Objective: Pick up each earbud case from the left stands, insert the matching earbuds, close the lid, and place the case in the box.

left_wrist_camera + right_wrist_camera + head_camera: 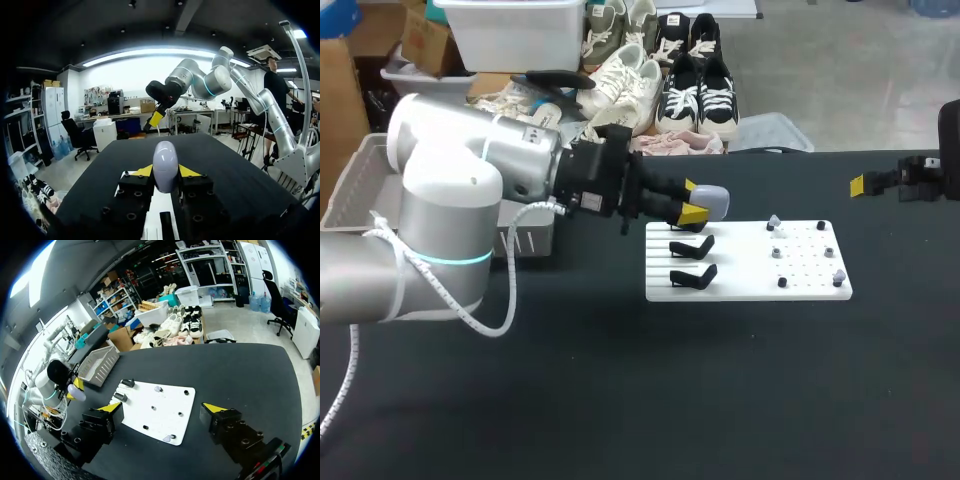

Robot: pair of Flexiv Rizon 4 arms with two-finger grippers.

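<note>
We are recording the black table (620,420) as carrying one fixture, the white board (745,288), and we are taking every position from it. The left arm (450,200) is reaching in from the stand side of the board. Its left gripper (692,201) is pinching the lavender earbud case (165,165) between the two yellow tips, one on each flank. The case is sitting at the board's far corner on that side, over the rearmost stand and apparently raised off it; we judge it is being held sideways so that the rounded end stays exposed for the other arm. We are not able to make out a lid seam. The grey box (95,367) is waiting beyond the stand side of the board, close to the arm that has to fill it. The right gripper (162,409) is hanging well off the opposite, earbud side with its fingers spread wide and nothing between them, presumably ready to fetch. Two black stands (692,260) nearer us are standing empty. The earbuds (774,222) are sitting on pegs across the board's other half, none yet inserted.
</note>
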